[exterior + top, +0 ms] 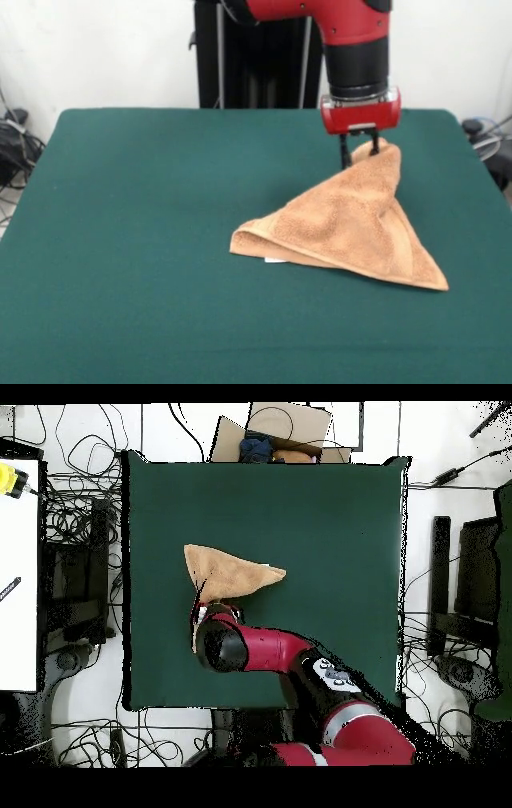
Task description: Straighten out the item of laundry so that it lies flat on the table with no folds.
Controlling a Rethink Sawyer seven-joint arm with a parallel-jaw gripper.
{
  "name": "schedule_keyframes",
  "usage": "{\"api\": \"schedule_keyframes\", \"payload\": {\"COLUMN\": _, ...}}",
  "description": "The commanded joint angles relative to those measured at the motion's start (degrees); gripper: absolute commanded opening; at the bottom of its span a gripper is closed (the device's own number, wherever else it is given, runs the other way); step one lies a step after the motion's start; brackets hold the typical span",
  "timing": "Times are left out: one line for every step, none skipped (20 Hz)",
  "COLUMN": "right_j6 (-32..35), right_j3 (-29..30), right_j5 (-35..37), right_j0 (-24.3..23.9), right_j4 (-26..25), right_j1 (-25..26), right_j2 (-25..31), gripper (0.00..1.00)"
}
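Front view: pincer closed on lifted towel corner, small white label, perhaps blank

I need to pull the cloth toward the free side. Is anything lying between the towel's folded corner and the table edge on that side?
No. In the front view, only bare green table lies between the towel and that edge. The gripper holds the towel's raised corner.
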Motion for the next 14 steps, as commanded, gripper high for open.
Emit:
{"api": "schedule_keyframes", "payload": {"right_j6": 10.4, "right_j3": -2.4, "right_j5": 0.7, "right_j0": 2.3, "right_j4": 2.5, "right_j1": 0.3, "right_j2": 0.9, "gripper": 1.00}}
{"api": "schedule_keyframes", "payload": {"right_j6": 10.6, "right_j3": -2.2, "right_j5": 1.6, "right_j0": 3.0, "right_j4": 3.1, "right_j1": -0.5, "right_j2": 0.0, "gripper": 1.00}}
{"api": "schedule_keyframes", "payload": {"right_j6": 10.8, "right_j3": -2.1, "right_j5": 2.6, "right_j0": 3.7, "right_j4": 3.8, "right_j1": -1.3, "right_j2": -0.8, "gripper": 1.00}}
{"api": "schedule_keyframes", "payload": {"right_j6": 11.0, "right_j3": -1.8, "right_j5": 3.7, "right_j0": 4.4, "right_j4": 4.4, "right_j1": -2.2, "right_j2": -1.6, "gripper": 1.00}}
{"api": "schedule_keyframes", "payload": {"right_j6": 11.0, "right_j3": -1.2, "right_j5": 6.3, "right_j0": 4.9, "right_j4": 5.2, "right_j1": -4.9, "right_j2": -2.3, "gripper": 1.00}}
{"api": "schedule_keyframes", "payload": {"right_j6": 10.9, "right_j3": -0.9, "right_j5": 8.7, "right_j0": 5.0, "right_j4": 5.9, "right_j1": -6.9, "right_j2": -2.4, "gripper": 1.00}}
{"api": "schedule_keyframes", "payload": {"right_j6": 10.8, "right_j3": -0.5, "right_j5": 11.0, "right_j0": 5.1, "right_j4": 6.6, "right_j1": -8.8, "right_j2": -2.4, "gripper": 1.00}}
{"api": "schedule_keyframes", "payload": {"right_j6": 10.8, "right_j3": -0.3, "right_j5": 11.9, "right_j0": 4.9, "right_j4": 7.0, "right_j1": -9.5, "right_j2": -2.0, "gripper": 1.00}}
{"api": "schedule_keyframes", "payload": {"right_j6": 10.8, "right_j3": -0.2, "right_j5": 12.9, "right_j0": 4.6, "right_j4": 7.3, "right_j1": -10.3, "right_j2": -1.6, "gripper": 1.00}}
{"api": "schedule_keyframes", "payload": {"right_j6": 10.8, "right_j3": -0.1, "right_j5": 13.1, "right_j0": 4.5, "right_j4": 7.5, "right_j1": -10.5, "right_j2": -1.3, "gripper": 1.00}}
{"api": "schedule_keyframes", "payload": {"right_j6": 10.7, "right_j3": -0.2, "right_j5": 12.9, "right_j0": 4.0, "right_j4": 7.5, "right_j1": -10.1, "right_j2": -0.8, "gripper": 1.00}}
{"api": "schedule_keyframes", "payload": {"right_j6": 10.7, "right_j3": 0.4, "right_j5": 12.4, "right_j0": 3.0, "right_j4": 7.5, "right_j1": -9.7, "right_j2": 0.3, "gripper": 1.00}}
{"api": "schedule_keyframes", "payload": {"right_j6": 10.8, "right_j3": 0.9, "right_j5": 12.0, "right_j0": 2.0, "right_j4": 7.5, "right_j1": -9.4, "right_j2": 1.3, "gripper": 1.00}}
{"api": "schedule_keyframes", "payload": {"right_j6": 10.3, "right_j3": 2.1, "right_j5": 12.3, "right_j0": 0.2, "right_j4": 7.1, "right_j1": -10.1, "right_j2": 2.7, "gripper": 1.00}}
